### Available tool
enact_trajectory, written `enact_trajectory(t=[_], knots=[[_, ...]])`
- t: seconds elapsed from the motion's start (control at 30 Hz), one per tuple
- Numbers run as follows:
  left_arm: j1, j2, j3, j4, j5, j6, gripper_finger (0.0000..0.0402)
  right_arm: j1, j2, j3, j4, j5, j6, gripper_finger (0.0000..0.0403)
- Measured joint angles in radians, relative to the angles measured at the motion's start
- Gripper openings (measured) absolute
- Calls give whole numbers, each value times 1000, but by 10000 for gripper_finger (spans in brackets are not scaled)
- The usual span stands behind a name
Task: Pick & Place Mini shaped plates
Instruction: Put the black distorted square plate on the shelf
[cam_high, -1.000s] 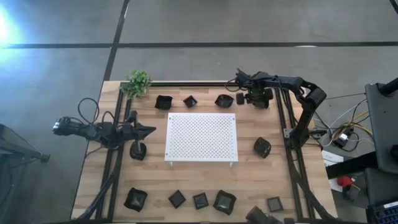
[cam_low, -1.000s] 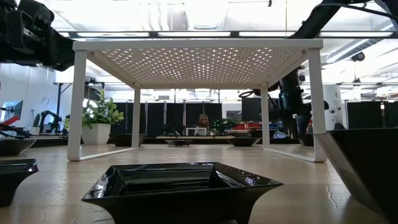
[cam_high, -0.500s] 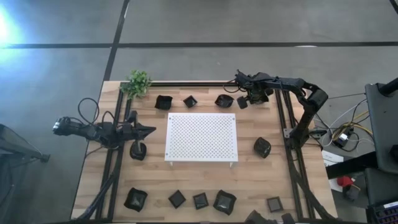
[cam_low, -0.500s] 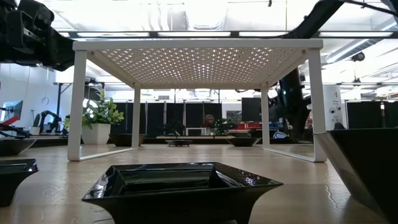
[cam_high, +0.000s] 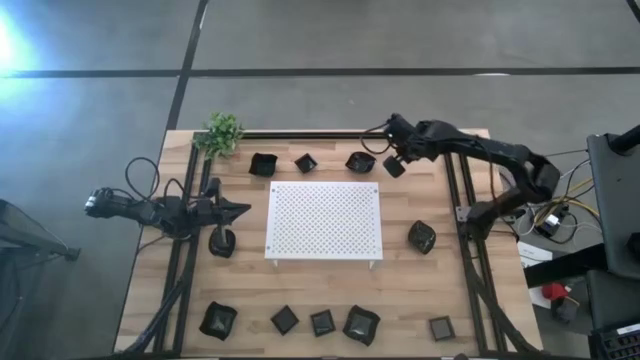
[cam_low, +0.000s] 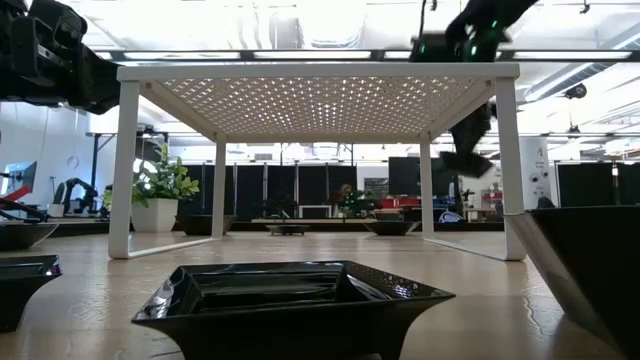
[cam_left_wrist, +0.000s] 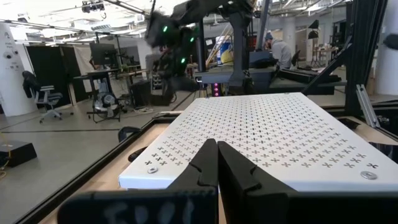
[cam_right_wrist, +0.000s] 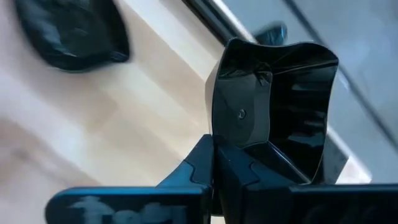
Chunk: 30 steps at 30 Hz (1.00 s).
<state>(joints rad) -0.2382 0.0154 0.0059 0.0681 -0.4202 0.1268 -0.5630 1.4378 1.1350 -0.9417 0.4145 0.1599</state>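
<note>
Small black plate (cam_right_wrist: 273, 106) pinched by its rim in the right gripper (cam_right_wrist: 214, 163), lifted off the table near the far edge – beside another black dish (cam_high: 360, 161), white perforated board (cam_high: 323, 220) mid-table, left gripper (cam_left_wrist: 217, 163) closed empty, at the board's left side.

Right arm reaching in from the table's right edge toward the far edge, links bent in a long arc, wrist raised off the surface. Right gripper (cam_high: 394, 164) near the far edge, just right of middle, fingers (cam_right_wrist: 208, 163) pressed together on the rim of a mini shaped plate (cam_right_wrist: 273, 106), which hangs tilted from them, clear of the table by the look of the low view, though blurred there. Left arm held raised along the left edge, pointed inward across the table. Left gripper (cam_high: 240, 210) level, fingers (cam_left_wrist: 205, 165) closed flat against each other, empty.
</note>
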Motion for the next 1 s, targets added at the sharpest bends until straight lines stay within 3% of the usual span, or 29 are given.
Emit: enact_trajectory(t=[0.23,0.5,0.7,0.87,1.0], knots=[[0,0,0,0,0,0,0,111,-99,67,-2,-17,-224,8],[0,0,0,0,0,0,0,294,-112,115,-4,-75,-552,8],[0,0,0,0,0,0,0,442,-113,144,-5,-91,-667,8],[0,0,0,0,0,0,0,555,-113,171,-28,-213,-789,8],[0,0,0,0,0,0,0,628,-100,171,-28,-231,-837,8]])
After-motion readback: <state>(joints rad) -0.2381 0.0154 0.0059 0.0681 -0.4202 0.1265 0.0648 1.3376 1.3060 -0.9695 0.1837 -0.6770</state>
